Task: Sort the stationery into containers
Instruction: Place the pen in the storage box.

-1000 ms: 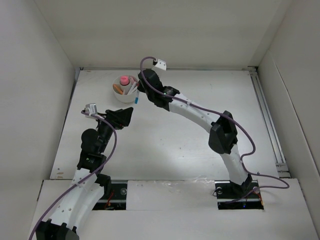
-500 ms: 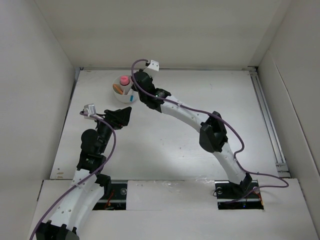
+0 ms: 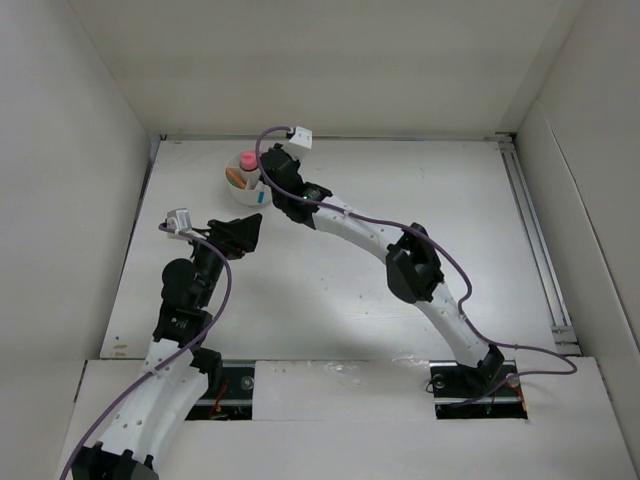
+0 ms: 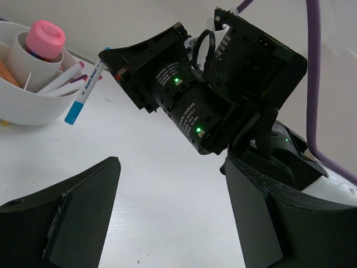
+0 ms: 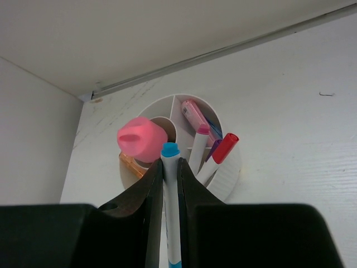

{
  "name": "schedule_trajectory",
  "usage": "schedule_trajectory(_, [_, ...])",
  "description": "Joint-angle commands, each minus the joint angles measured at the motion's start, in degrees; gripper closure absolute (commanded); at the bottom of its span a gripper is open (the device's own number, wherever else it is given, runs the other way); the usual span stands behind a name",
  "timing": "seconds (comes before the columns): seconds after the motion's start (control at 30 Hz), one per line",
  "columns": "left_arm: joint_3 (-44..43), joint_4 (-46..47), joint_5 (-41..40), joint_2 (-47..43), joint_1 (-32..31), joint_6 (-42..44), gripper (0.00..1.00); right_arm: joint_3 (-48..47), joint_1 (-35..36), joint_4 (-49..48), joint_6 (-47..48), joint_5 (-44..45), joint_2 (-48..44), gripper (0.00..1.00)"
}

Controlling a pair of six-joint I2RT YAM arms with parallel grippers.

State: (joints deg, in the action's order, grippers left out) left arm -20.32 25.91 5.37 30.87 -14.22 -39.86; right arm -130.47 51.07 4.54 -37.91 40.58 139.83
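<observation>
Placement under way: right hand (image 5: pixel 170 169) pinches thin white blue-capped pen (image 5: pixel 172 223), just short of round white divided plastic bowl (image 5: pixel 227 177). Next, likely: advance above it, release. Left hand (image 4: pixel 170 195) spread, empty.

A robotics lab test cell, not a home or office. Plain white panel walls (image 3: pixel 90 120) box in a bare white tabletop (image 3: pixel 330 300) on three sides. Two black-and-white jointed robot arms, the left arm (image 3: pixel 180 310) and the right arm (image 3: pixel 415 275), are mounted side by side at the near edge. Thick purple cables (image 4: pixel 311 72) run loose along them. Small green indicator lights (image 4: pixel 197 130) glow on a black motor housing (image 4: pixel 184 111). A metal rail (image 3: pixel 535 240) lines the tabletop's right edge.
</observation>
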Motion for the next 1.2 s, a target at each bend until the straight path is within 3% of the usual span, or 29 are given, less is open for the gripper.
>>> schedule_trajectory(0.0, [-0.4, 2.1, 0.5, -0.8, -0.3, 0.8, 0.27, -2.9, 0.4, -4.9, 1.1, 1.9, 0.9, 1.00])
schedule_trajectory(0.7, [-1.0, 2.1, 0.4, 0.3, -0.3, 0.8, 0.27, -5.8, 0.4, -11.4, 2.2, 8.3, 2.7, 1.00])
schedule_trajectory(1.17, [-1.0, 2.7, 0.6, 0.9, -0.3, 0.8, 0.27, -10.2, 0.4, -16.9, 5.6, 9.3, 9.1, 1.00])
